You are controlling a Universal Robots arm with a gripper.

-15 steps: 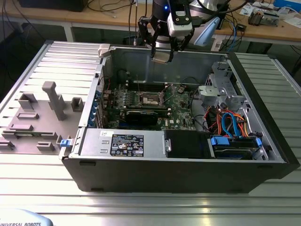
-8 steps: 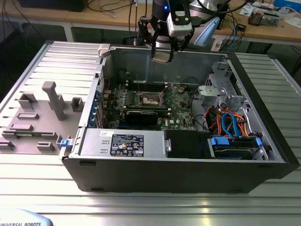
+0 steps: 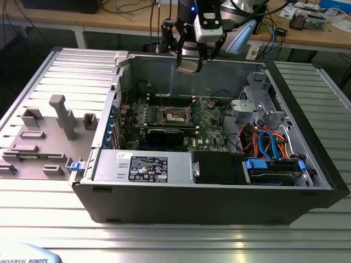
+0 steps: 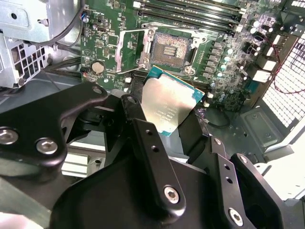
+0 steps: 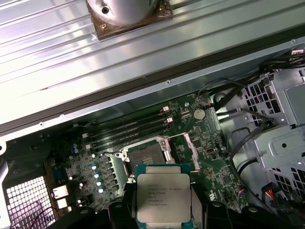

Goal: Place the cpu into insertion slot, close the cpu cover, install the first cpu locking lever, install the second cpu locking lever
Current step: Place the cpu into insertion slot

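Tool grips cpu above insertion slot.

I hold the cpu in the gripper above the case. Inside it, on the board, lies the insertion slot, with the cpu cover swung open just beside it.

Bright overhead light glares off the ribbed table; case interior shadowed
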